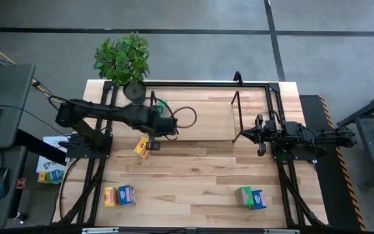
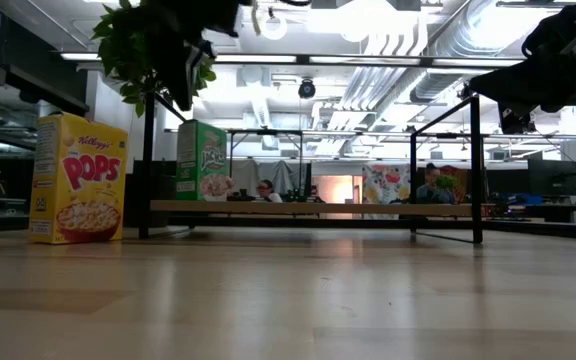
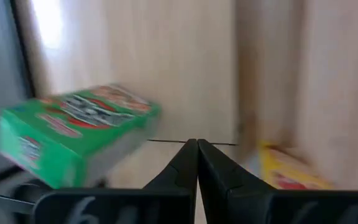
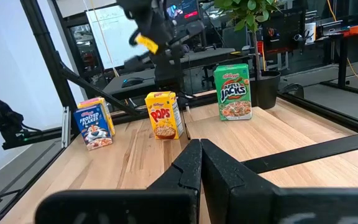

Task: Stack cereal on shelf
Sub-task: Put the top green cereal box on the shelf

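A green cereal box (image 2: 201,160) stands upright on its bottom on the shelf's wooden board (image 2: 308,207), at the shelf's left end; it also shows in the high view (image 1: 163,104). A yellow box (image 1: 141,148) stands upright on the table just in front of that end. My left gripper (image 1: 156,133) is shut and empty, raised above the gap between these two boxes; its wrist view shows the green box (image 3: 73,134) and the yellow box (image 3: 284,171) below it. My right gripper (image 1: 260,138) is shut and empty at the shelf's right end.
A yellow box (image 1: 111,195) and a blue box (image 1: 127,195) stand together near the front left. A green box (image 1: 243,195) and a blue box (image 1: 258,199) stand near the front right. A potted plant (image 1: 123,60) is at the far left corner.
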